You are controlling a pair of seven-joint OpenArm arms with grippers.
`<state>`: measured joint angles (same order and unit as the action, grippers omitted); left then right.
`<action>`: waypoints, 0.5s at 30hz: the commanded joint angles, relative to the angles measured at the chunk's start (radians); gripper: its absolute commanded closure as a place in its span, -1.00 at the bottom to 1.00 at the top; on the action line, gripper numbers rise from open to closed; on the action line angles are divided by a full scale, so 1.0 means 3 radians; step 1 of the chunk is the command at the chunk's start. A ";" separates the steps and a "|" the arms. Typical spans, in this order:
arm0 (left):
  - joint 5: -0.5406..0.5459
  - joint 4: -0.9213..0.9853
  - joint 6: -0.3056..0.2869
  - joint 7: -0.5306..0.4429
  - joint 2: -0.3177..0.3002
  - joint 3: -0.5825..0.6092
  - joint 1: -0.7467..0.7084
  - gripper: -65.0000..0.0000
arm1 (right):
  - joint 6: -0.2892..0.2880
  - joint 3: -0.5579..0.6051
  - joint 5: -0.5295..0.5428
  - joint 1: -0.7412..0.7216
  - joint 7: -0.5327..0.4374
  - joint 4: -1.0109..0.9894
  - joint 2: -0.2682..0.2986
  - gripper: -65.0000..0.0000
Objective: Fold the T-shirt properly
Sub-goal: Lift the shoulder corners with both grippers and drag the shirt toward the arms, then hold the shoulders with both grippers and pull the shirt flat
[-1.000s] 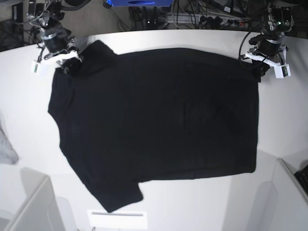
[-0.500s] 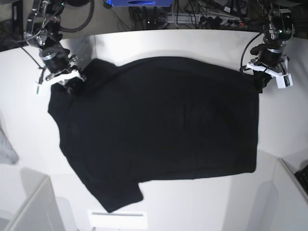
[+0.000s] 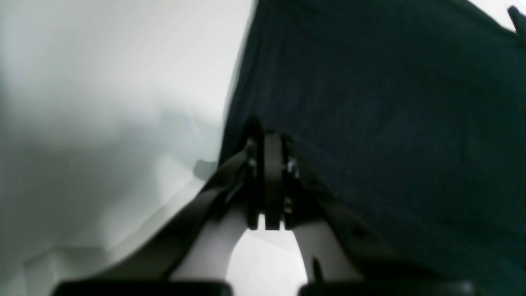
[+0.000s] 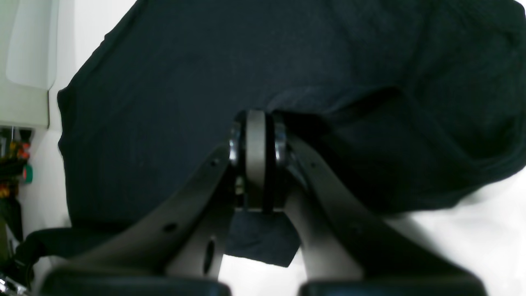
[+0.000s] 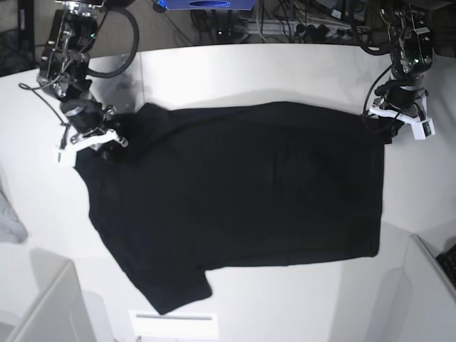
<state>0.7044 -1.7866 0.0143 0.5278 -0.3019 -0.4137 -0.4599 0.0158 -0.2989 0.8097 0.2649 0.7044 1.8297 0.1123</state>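
The large plain black short-sleeved fabric T-shirt [image 5: 235, 199] is lying spread across the white table [image 5: 271, 71], covering most of its middle, with one sleeve [image 5: 171, 288] pointing toward the near table edge. No print is showing on the side facing up.

The left gripper [image 5: 390, 122] is sitting at the shirt's far corner on the base view's right. In the left wrist view its fingers [image 3: 272, 176] are pressed together, pinching the edge of the dark cloth, and the T-shirt [image 3: 390, 115] is stretching away from them, with bare table [image 3: 102, 102] beside it.

The right gripper [image 5: 105, 142] is sitting at the shirt's opposite far corner, near the other sleeve. In the right wrist view its fingers [image 4: 255, 160] are likewise closed tight on a bunched fold of the T-shirt [image 4: 205, 74]; a small flap of cloth [image 4: 263, 238] is hanging below them.

Between the two grippers, the shirt's far edge is running across the table in a slightly uneven line.

A small grey cloth [image 5: 8, 214] is lying at the table's edge, well apart from the shirt. A pale flat sheet [image 5: 174, 323] is lying just beside the near sleeve.
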 commanded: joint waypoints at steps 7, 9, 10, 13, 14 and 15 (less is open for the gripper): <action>0.0002 -0.0016 -0.0014 -0.0079 -0.0039 -0.0040 0.0144 1.00 | -0.0020 -0.0004 0.0040 -0.0318 -0.0054 -0.0317 0.0042 1.00; 0.0002 0.0000 -0.0009 -0.0018 -0.0039 -0.0040 0.0226 1.00 | -0.0020 -0.0004 0.0040 -0.0410 -0.0054 -0.0404 0.0042 1.00; 0.0002 0.0020 -0.0009 0.0069 -0.0039 -0.0040 0.0262 1.00 | -0.0020 -0.0004 0.0040 -0.0451 -0.0054 -0.0430 0.0042 1.00; 0.0002 0.0066 -0.0009 0.0345 -0.0039 -0.0045 0.0446 1.00 | -0.0020 0.0002 0.0040 -0.0569 -0.0054 -0.0496 0.0042 1.00; 0.0002 0.0087 -0.0009 0.0397 -0.0039 -0.0045 0.0487 1.00 | -0.0020 0.0002 0.0040 -0.0599 -0.0054 -0.0527 0.0042 1.00; 0.0002 0.0107 -0.0009 0.0427 -0.0034 -0.0045 0.0533 1.00 | -0.0020 0.0002 0.0040 -0.0645 -0.0054 -0.0558 0.0042 1.00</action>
<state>0.7044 -1.7409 0.0158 0.6754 -0.3016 -0.4183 -0.3054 0.0166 -0.2962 0.8082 0.0853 0.7040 1.6459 0.1146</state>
